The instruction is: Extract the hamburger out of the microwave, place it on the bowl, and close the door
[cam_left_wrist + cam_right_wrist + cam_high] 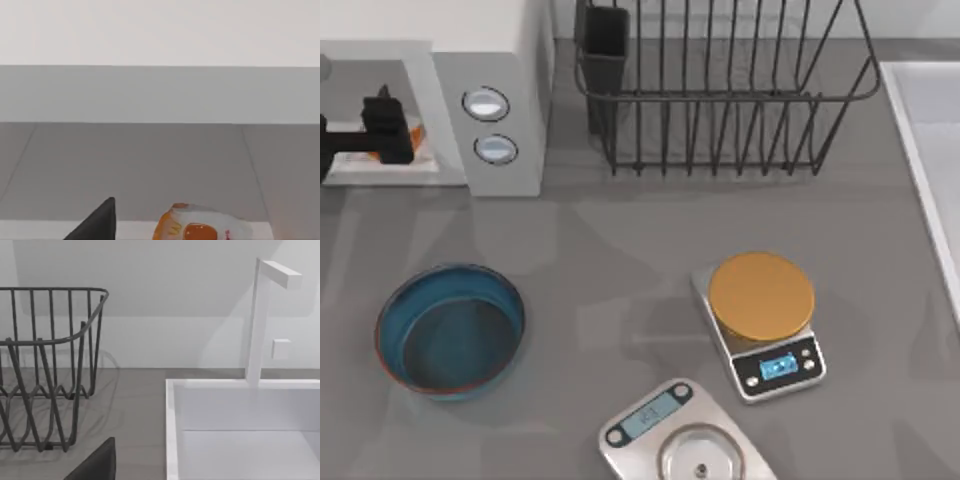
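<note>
Hamburger (197, 227) sits on the floor of the microwave (505, 60) cavity. The left wrist view shows its white wrapping and orange spot just beside one dark fingertip (97, 222); from above, a sliver of orange peeks past the left gripper (388, 128) inside the cavity. Whether that gripper is closed on it, I cannot tell. The bowl (450, 330) stands nearer on the table. The right arm points toward a white sink (172, 430) and wire rack (50, 365).
</note>
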